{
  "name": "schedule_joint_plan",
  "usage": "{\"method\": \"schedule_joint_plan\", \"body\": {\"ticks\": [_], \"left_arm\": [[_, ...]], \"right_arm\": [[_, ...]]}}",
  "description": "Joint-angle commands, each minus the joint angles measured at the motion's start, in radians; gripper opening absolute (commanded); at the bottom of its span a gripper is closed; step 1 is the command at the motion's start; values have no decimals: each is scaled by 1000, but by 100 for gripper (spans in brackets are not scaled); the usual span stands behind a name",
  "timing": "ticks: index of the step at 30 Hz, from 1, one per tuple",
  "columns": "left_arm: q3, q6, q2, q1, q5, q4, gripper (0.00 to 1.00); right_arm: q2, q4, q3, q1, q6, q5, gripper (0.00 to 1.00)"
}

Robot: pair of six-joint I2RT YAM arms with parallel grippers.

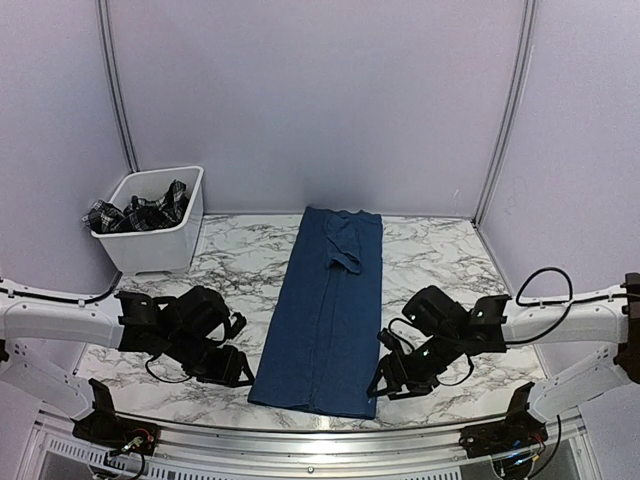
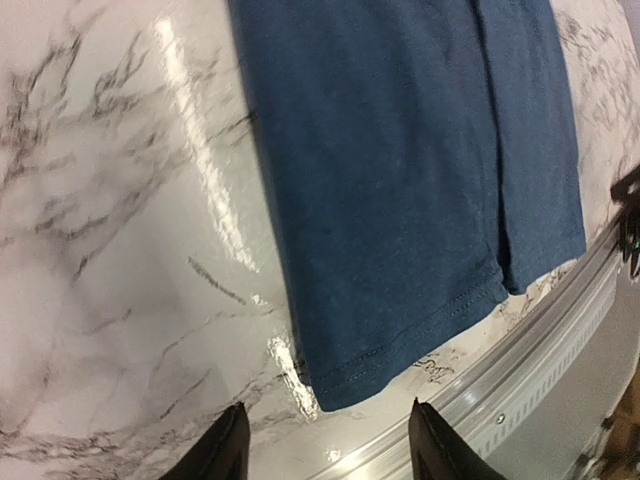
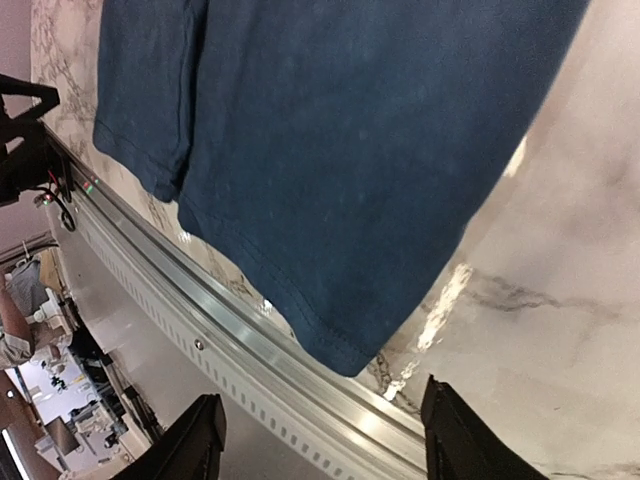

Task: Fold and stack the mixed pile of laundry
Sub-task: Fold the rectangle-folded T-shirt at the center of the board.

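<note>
Top external view, reading from the left, shows you the white bin [image 1: 150, 245] in the far-left corner holding the black-and-white plaid garment [image 1: 140, 212]. Nearer, the left gripper [image 1: 240, 372] sits low by the near-left corner of the navy t-shirt [image 1: 325, 310], its fingers [image 2: 225, 448] spread with nothing between them. You'll find the t-shirt lying flat as a long narrow strip down the middle of the marble table [image 1: 440, 260], and at its near-right corner the right gripper [image 1: 382, 385] is likewise spread and empty.
</note>
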Motion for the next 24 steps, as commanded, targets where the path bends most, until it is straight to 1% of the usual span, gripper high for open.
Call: {"method": "schedule_joint_plan", "body": {"ticks": [1,3,7,10,12,22,24], "left_arm": [[-49,-137,-8,-6,40,59,52],[-57,-147,5,-6,39,74,50],[-59,-152,53,-15,58,101,43],[-61,-151,83,-25,61,115,37],[-63,-158,102,-30,61,123,34],[-86,-172,137,-45,79,178,32],[-89,-172,145,-49,87,186,32]], "right_arm": [[31,149,-37,75,144,3,60],[55,177,-51,77,141,17,56],[105,256,-101,81,154,-10,41],[122,264,-104,90,154,-13,35],[124,267,-111,93,161,-15,34],[180,327,-134,132,176,-37,29],[181,331,-136,135,176,-32,27]]}}
